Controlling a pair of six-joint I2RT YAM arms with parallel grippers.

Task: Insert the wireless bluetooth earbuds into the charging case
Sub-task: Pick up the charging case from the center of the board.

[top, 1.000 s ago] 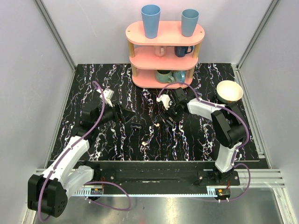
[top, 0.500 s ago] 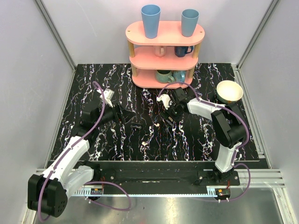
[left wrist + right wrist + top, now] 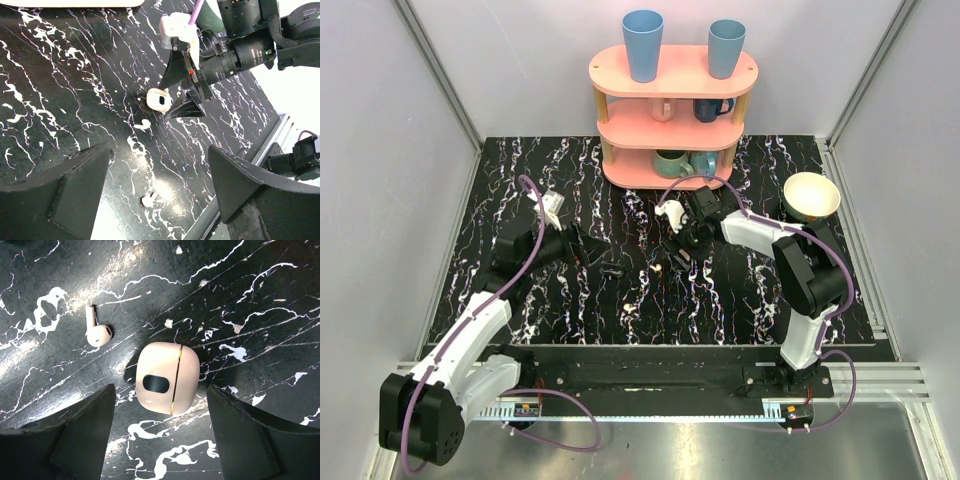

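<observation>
A smooth, cream-white, pebble-shaped charging case (image 3: 167,385) lies mid-frame on the glossy black, white-veined tabletop (image 3: 260,300). A tiny white stemmed earbud (image 3: 97,332) lies to its upper left, apart from it. The right fingers (image 3: 250,440) are spread wide, straddling the case and holding nothing. The left fingers (image 3: 75,185) are also wide apart and empty. Both arms reach low toward the centre.

Top view: high, looking down over whole table (image 3: 500,180). Left wrist: oblique, farther. Right wrist: straight down, close. Both wrist views share charging case (image 3: 167,378)
</observation>
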